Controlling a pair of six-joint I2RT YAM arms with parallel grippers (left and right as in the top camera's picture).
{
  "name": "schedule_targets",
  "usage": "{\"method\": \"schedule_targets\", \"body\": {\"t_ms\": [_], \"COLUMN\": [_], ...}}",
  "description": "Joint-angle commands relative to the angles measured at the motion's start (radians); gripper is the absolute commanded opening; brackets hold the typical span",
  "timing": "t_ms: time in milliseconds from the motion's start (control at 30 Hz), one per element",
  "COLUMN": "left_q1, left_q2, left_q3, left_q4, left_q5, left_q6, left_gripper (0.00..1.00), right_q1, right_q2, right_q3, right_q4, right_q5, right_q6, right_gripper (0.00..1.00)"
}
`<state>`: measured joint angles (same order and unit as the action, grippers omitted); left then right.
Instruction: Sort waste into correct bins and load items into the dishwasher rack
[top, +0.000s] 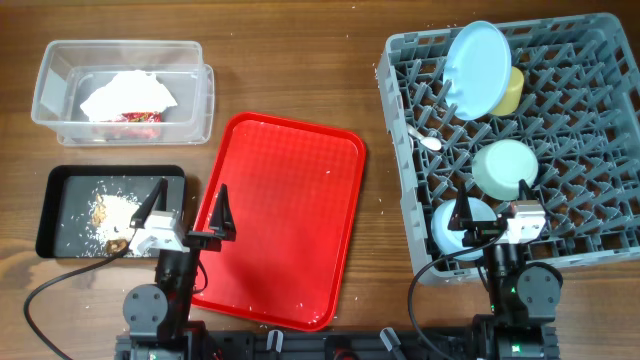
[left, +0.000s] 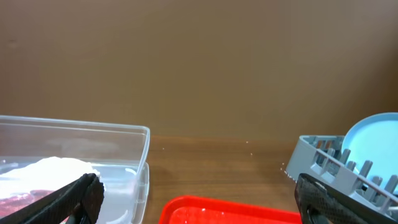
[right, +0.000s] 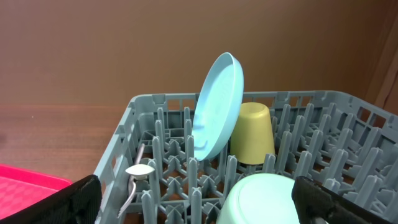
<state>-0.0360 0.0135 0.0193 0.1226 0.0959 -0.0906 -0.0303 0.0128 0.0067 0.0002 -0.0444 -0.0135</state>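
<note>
The grey dishwasher rack (top: 600, 60) at the right holds a pale blue plate (top: 478, 68) on edge, a yellow cup (top: 512, 92), a mint-green bowl (top: 503, 163), a pale blue bowl (top: 450, 228) and a white spoon (top: 428, 140). The clear tub (top: 55, 60) at the far left holds a white napkin (top: 128, 93) and a red wrapper (top: 140, 117). The black tray (top: 60, 215) holds rice scraps (top: 115, 215). My left gripper (top: 188, 202) is open and empty between the black tray and the red tray. My right gripper (top: 495, 202) is open and empty over the rack's near side, by the mint-green bowl (right: 261, 199).
A bare red serving tray (top: 285, 215) lies in the middle, with its far edge in the left wrist view (left: 230, 208). The right wrist view shows the plate (right: 217, 106), the cup (right: 252, 134) and the spoon (right: 138, 169) among the rack's pegs (right: 124, 134).
</note>
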Motion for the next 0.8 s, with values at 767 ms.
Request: {"method": "schedule_targets", "body": {"t_ms": [767], "left_q1": [0.055], "left_q2": [-0.011], "left_q3": [-0.014], "left_q4": [-0.191], "left_q5": [0.012], "left_q6": [0.001], "left_gripper": [1.0], "right_q1": [-0.007], "right_q2": [-0.009], "right_q3": [-0.002], "right_q4": [0.002], "right_q5": [0.005], "right_q6": [-0.013], "right_gripper": [1.0]}}
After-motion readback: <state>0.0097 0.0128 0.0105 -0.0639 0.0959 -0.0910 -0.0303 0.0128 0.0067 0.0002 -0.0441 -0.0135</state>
